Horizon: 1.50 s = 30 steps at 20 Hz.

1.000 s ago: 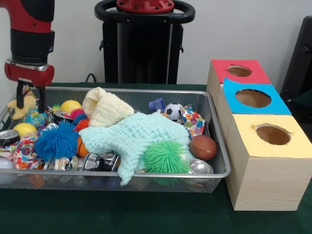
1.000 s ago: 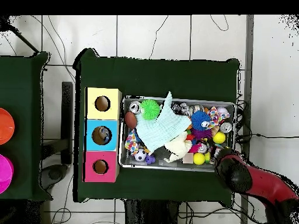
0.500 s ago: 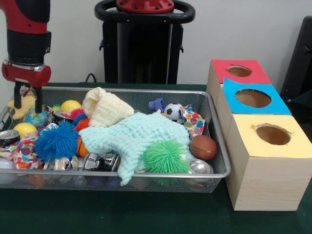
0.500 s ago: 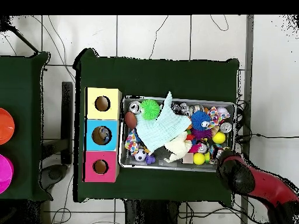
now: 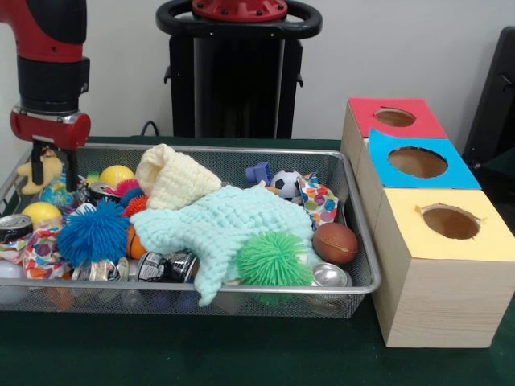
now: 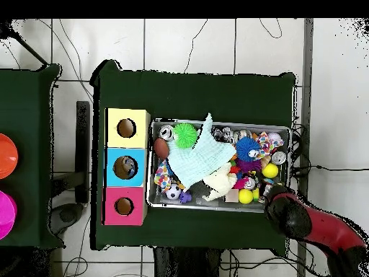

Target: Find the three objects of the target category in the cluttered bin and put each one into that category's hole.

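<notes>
Your gripper (image 5: 54,167) hangs over bin's (image 5: 241,151) far left corner in front view, above yellow plush toy (image 5: 40,170). Fingers (image 5: 72,170) apart, nothing between them. Blue spiky ball (image 5: 93,232) and green spiky ball (image 5: 274,259) lie along near side; mint knitted cloth (image 5: 225,225) covers middle. Soccer ball (image 5: 285,183) at far wall. Red box (image 5: 394,118), blue box (image 5: 417,161), yellow box (image 5: 447,221) stand just beside bin.

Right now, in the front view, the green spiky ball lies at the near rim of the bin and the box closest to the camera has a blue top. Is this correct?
Not quite. The green spiky ball does lie at the near rim of the bin, but the front view shows that the closest box has a yellow top; the blue-topped box stands behind it.
</notes>
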### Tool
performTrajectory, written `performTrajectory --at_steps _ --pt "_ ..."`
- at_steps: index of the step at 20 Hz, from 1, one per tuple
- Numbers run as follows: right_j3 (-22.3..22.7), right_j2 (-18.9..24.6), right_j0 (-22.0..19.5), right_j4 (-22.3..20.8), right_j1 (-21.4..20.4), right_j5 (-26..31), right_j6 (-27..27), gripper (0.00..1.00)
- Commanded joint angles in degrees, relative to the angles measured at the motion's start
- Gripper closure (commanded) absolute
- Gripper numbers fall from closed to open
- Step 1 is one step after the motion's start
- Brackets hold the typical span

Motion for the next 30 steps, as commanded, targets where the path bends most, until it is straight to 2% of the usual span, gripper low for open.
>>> performTrajectory --at_steps 1,17,22,23,27,30 --pt "-1.12 5.27 0.12 -1.46 2.92 1.96 0.38 0.00" --pt "-1.87 5.07 0.96 -1.72 4.26 0.55 1.12 0.00" --pt "-2.42 6.66 -0.03 -1.81 5.57 0.31 0.36 0.00" --pt "-2.48 6.94 -0.23 -1.93 5.75 0.20 0.21 1.00" --pt "-2.69 8.23 -1.21 -2.16 5.85 -0.32 -0.25 1.00" --pt "-2.57 7.36 -0.63 -2.21 5.24 0.27 0.05 1.00"
